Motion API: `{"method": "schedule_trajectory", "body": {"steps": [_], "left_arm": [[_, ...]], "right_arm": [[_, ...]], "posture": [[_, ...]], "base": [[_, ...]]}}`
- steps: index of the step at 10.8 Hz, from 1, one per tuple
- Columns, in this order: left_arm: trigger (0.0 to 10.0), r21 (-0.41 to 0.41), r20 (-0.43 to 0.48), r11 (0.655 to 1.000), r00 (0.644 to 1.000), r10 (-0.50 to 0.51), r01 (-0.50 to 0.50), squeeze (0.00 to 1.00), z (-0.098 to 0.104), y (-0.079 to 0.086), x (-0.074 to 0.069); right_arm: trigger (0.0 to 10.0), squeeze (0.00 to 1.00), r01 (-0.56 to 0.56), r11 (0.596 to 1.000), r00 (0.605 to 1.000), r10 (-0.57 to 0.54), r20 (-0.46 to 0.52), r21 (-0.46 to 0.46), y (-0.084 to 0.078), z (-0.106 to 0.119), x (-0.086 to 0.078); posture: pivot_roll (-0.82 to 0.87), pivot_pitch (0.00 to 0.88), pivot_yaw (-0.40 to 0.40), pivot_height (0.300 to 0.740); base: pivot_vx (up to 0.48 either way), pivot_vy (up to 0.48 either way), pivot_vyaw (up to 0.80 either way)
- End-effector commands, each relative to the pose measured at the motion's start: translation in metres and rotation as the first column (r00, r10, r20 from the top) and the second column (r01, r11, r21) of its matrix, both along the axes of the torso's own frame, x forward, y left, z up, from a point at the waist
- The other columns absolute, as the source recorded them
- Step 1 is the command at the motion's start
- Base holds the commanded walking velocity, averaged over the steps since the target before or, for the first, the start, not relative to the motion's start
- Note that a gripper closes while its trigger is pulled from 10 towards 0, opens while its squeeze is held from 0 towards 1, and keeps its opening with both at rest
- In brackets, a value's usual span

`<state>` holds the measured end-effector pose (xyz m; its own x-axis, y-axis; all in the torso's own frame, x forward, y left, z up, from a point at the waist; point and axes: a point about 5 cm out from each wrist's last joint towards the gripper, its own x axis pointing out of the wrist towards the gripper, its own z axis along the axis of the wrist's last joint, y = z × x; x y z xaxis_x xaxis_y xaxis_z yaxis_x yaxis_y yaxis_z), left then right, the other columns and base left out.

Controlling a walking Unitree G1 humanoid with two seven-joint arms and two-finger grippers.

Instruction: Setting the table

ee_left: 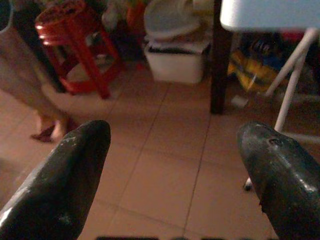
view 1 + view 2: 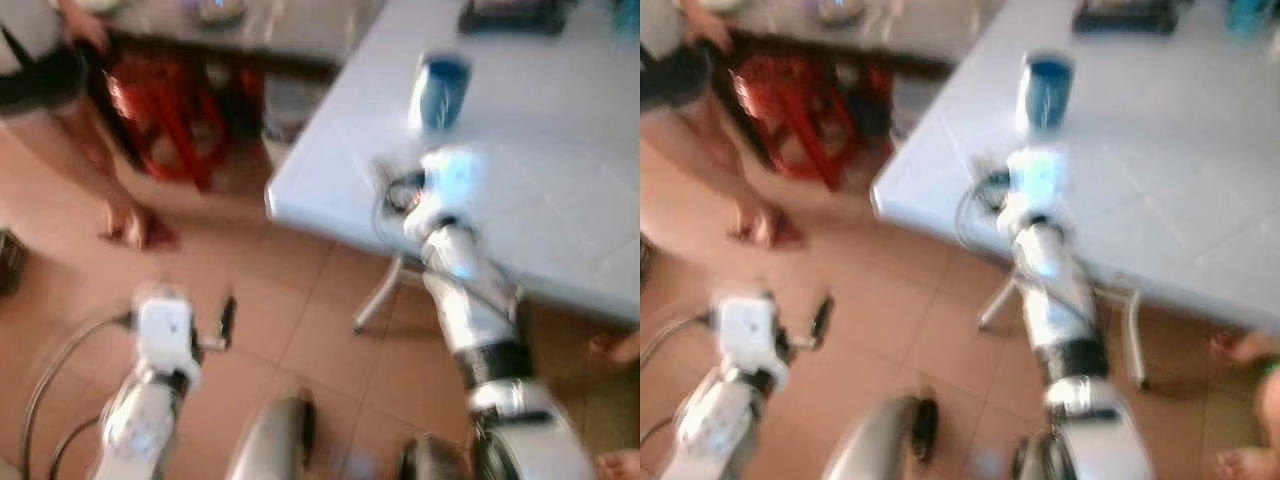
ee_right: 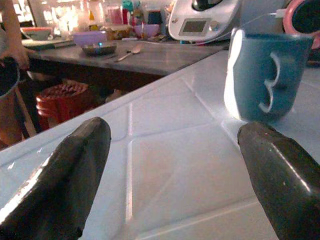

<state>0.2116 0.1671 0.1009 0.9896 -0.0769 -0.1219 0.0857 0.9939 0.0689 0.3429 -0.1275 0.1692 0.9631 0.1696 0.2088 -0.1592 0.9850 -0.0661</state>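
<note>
Blue mug (image 3: 267, 75), blurred, stands beyond spread right pincer (image 3: 175, 175).

A red plastic stool (image 2: 165, 110) stands on the tiled floor (image 2: 290, 320) at the far left, beside a person's bare legs (image 2: 85, 150). A white lidded bin (image 1: 177, 60) sits under the dark counter (image 3: 150, 57), which carries a purple bowl (image 3: 90, 37), a spoon (image 3: 131, 51) and a white kitchen machine (image 3: 202, 20).

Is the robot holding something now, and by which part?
Nothing is held. Right gripper is open over the white table, short of the blue mug; left gripper open above the floor.
</note>
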Motion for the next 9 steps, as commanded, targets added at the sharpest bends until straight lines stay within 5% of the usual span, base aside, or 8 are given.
{"method": "schedule_trajectory", "body": {"steps": [1,5,9], "left_arm": [[10.0,-0.011,0.029,1.0,0.999,0.013,-0.013,0.0,0.006,0.003,0.002],[10.0,-0.058,0.066,0.998,0.998,-0.016,0.02,0.0,0.007,-0.004,0.01],[10.0,-0.097,0.113,0.995,0.993,-0.018,0.029,0.0,0.012,-0.013,0.023]], "right_arm": [[10.0,0.0,0.001,1.0,1.0,-0.001,-0.007,0.009,-0.005,-0.006,-0.012],[10.0,0.0,0.073,0.997,0.996,-0.074,-0.054,-0.018,-0.023,-0.024,-0.044],[10.0,0.0,0.056,0.998,0.998,-0.057,-0.039,-0.035,-0.021,-0.018,-0.042]], "posture": [[0.12,0.201,0.11,0.74],[0.07,0.129,0.091,0.74],[0.05,0.074,0.075,0.74]], "base": [[0.0,0.0,0.0],[0.0,0.0,-0.2],[0.358,0.0,-0.2]]}}
